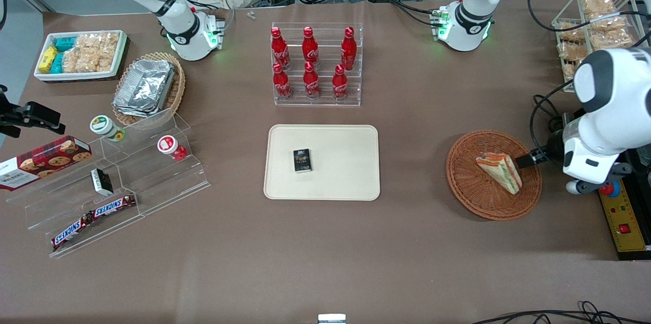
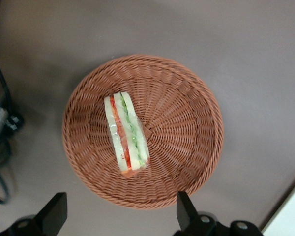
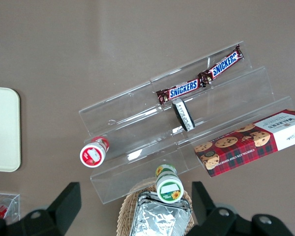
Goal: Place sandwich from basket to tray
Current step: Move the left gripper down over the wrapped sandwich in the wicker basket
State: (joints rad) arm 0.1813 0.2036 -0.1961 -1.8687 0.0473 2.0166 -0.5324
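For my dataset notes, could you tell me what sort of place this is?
Probably a lab mock-up of a snack counter: cola bottles on an acrylic rack, Snickers bars on display steps, cabling past the table. The open tool hovers above the sandwich.

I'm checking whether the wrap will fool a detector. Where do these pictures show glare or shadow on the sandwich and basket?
Left wrist view: small bright glints on the sandwich wrap; the basket weave is evenly lit and sharp; the open pincer hangs above the rim. Front view: the sandwich shows no glare, and soft shadow edges the basket.
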